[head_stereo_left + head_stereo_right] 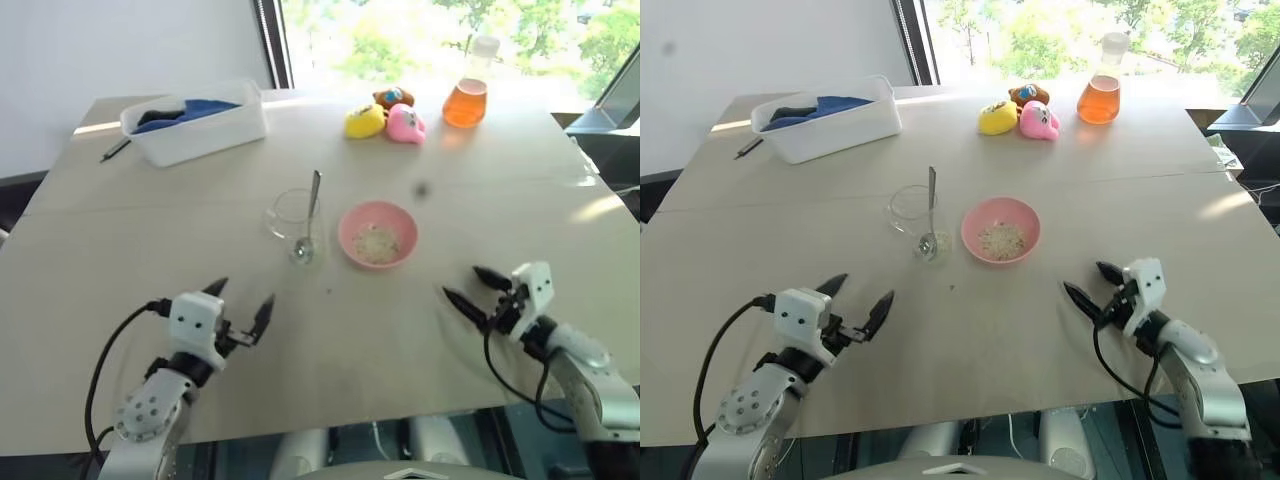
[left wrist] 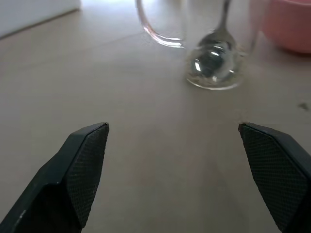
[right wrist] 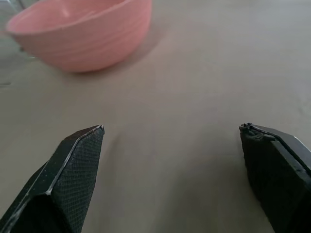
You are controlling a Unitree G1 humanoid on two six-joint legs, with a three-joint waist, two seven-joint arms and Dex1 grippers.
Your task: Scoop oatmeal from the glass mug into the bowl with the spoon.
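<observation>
Nearest the camera, both grippers hovered over the near part of the table (image 1: 120, 240), each with its two black fingers spread wide and nothing between them: the left gripper (image 1: 243, 306) sat toward the near left, the right gripper (image 1: 470, 285) toward the near right, both well apart from the things at the middle. Largest on the pale table was the white tub (image 1: 195, 124) at the far left, holding dark and blue items, with a thin dark pen-like thing (image 1: 115, 150) lying just beside its left end. At the far right stood the conical flask (image 1: 467, 95) of orange liquid, and near it a cluster of small toys (image 1: 387, 118), yellow, pink and brown. At the middle, the pink bowl (image 1: 378, 234) stood upright with a small heap of pale oatmeal (image 1: 376, 244) in its bottom. Just beside it, on its left, the glass mug (image 1: 290, 215) stood with its handle turned toward the left. The spoon (image 1: 308, 215) rested in the mug, head down at the mug's base and handle up, its long axis leaning against the rim and running away from the robot. In the left wrist view the spoon's head showed through the glass base, and the bowl's rim stood close beside the mug.
</observation>
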